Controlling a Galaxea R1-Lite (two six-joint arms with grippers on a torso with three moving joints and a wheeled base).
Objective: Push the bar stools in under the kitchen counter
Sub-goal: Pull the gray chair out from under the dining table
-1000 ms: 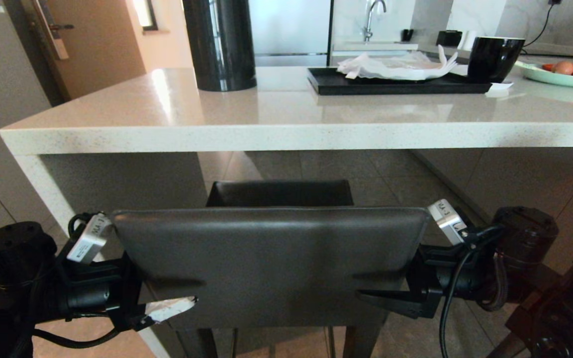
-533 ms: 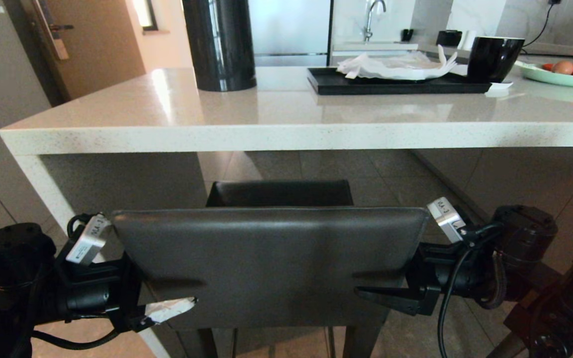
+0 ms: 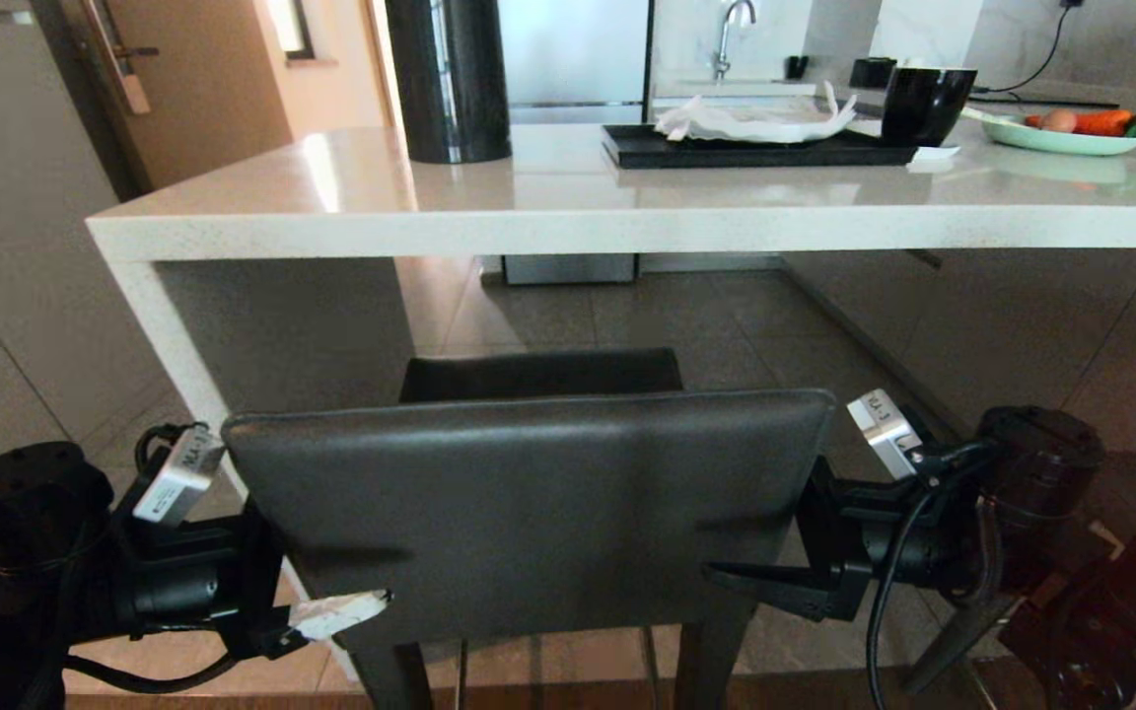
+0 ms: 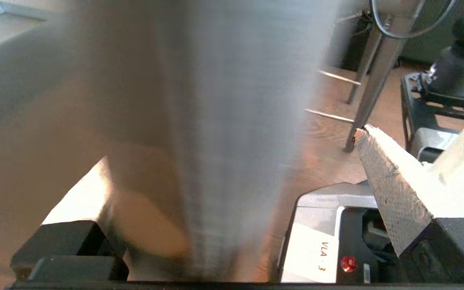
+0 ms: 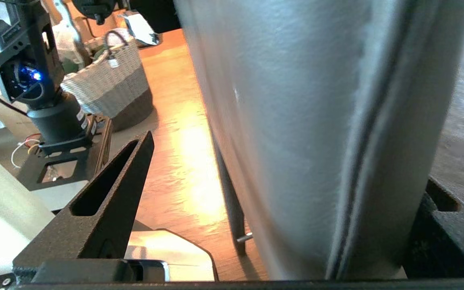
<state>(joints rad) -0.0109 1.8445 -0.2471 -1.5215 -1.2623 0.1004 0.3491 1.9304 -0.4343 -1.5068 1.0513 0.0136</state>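
Stool [image 3: 529, 503] facing counter [image 3: 627, 227]; tray [image 3: 755, 150] atop.

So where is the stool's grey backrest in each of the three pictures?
Head view: the backrest fills the lower middle, between the left gripper and the right gripper, in front of the kitchen counter.
Left wrist view: the backrest is the blurry grey band down the middle.
Right wrist view: the backrest fills the middle and right.
Shared landmark: the stool's slim legs over the floor.
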